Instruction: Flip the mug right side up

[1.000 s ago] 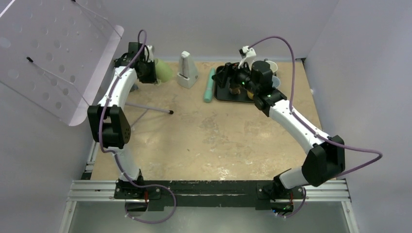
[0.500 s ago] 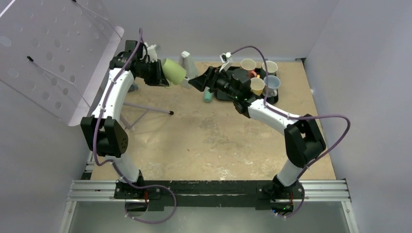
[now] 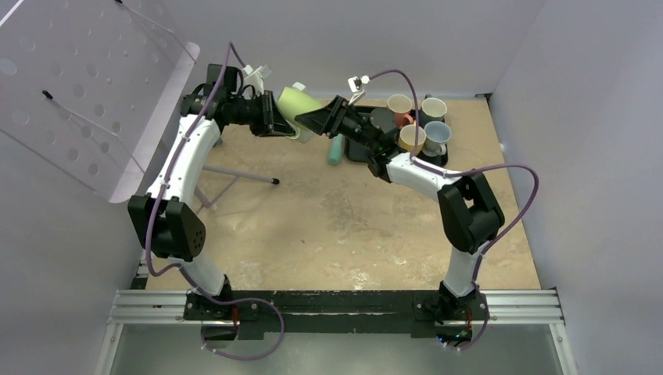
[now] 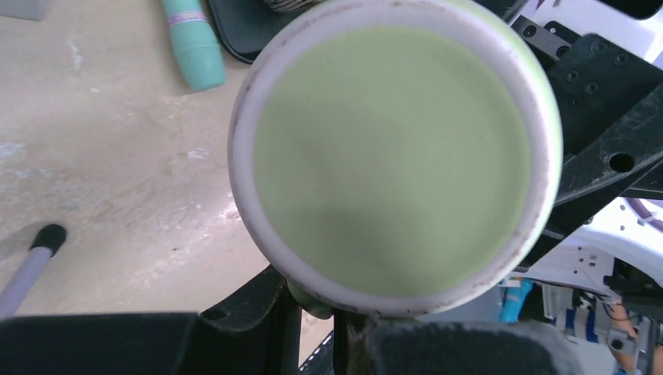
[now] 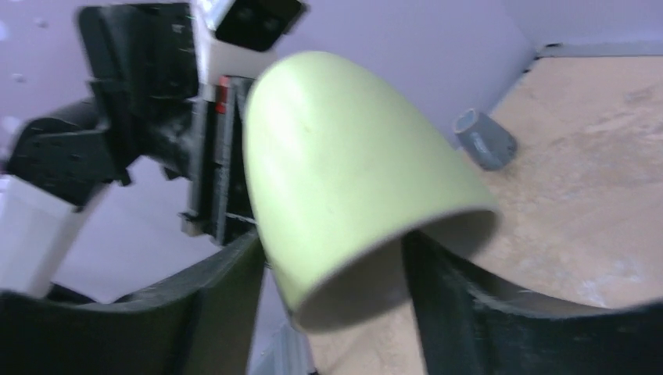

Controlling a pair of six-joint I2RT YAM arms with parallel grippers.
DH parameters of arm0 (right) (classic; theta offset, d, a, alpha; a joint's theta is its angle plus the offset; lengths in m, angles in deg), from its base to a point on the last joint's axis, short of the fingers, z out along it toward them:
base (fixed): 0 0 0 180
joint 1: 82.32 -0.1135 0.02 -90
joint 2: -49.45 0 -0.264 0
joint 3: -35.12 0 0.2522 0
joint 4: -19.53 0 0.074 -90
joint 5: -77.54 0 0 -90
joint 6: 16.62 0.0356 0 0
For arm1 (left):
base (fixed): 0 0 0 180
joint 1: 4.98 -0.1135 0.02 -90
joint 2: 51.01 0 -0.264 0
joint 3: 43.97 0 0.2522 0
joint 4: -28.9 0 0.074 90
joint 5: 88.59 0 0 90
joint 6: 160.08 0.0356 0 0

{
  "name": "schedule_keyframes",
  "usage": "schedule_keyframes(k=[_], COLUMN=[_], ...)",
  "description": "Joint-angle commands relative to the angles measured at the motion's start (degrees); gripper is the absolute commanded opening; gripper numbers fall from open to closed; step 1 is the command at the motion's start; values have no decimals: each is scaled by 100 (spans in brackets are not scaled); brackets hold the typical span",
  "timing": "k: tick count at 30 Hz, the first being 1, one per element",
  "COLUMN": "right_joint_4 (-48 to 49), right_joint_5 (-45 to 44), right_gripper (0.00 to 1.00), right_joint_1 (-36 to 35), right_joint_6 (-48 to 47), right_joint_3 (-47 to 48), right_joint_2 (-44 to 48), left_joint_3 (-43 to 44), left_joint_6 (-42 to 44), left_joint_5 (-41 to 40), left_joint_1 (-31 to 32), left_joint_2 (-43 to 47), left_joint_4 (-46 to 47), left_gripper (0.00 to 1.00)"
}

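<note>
The light green mug (image 3: 297, 106) is held in the air at the back of the table, lying sideways. My left gripper (image 3: 275, 117) is shut on its handle side; the left wrist view shows its flat base (image 4: 395, 148) with a white ring, and a green bit pinched in my left gripper (image 4: 324, 312). My right gripper (image 3: 319, 119) is open, one finger inside the mug's mouth, the other outside it. In the right wrist view the right gripper (image 5: 332, 250) straddles the rim without clearly touching it.
A black tray (image 3: 358, 150) at the back right holds several small cups (image 3: 432, 108). A teal tube (image 3: 336, 148) lies by its left edge. A clear perforated panel (image 3: 78, 86) leans at the far left, above a thin rod (image 3: 242, 176).
My left arm lifted the mug from the back left corner and carried it right. My right arm swung left from the tray and brought its open fingers to the mug's mouth.
</note>
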Motion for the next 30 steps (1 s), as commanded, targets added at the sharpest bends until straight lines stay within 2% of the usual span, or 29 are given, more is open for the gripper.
schedule_keyframes(k=[1,4,5,8,9,11,12,15,18,21,23,26,30], right_joint_4=[1132,1196,1156,547,155,-959,-1597,-3431,-4867,-7100,-8005,-8602,-8080], right_joint_5=[210,-22,-134,-387,-521,-939,-1178,-1896,-2594,-3579,-3729,-3551,-3299], right_gripper=[51,9,0,0,0,0,0,0,0,0,0,0,0], right_joint_1=[-8,33,55,196,255,345,370,454,554,645,740,842,947], right_joint_6=[482,346,265,-245,-505,-1290,-1755,-3089,-4093,-4799,-5096,-5323,-5477], right_joint_3=[277,196,120,77,125,344,544,1200,2090,4163,5405,6565,6164], right_joint_2=[8,139,211,501,613,863,946,1019,687,-482,-1267,-2088,-2323], left_joint_3=[-317,-393,-395,-308,-208,102,203,560,650,547,507,484,478], left_joint_6=[-461,-454,-407,-219,-54,349,565,1015,1375,1552,1612,1663,1725], left_joint_5=[865,900,860,629,384,-360,-798,-2015,-2433,-2740,-2920,-3023,-3078], left_joint_1=[191,193,192,177,179,174,168,152,153,148,148,144,139], left_joint_2=[283,219,214,175,151,127,107,-20,-31,-20,-37,-22,20], left_joint_4=[807,774,738,544,379,44,-87,-511,-698,-705,-725,-750,-722], left_gripper=[0,0,0,2,21,81,98,100,100,100,100,100,100])
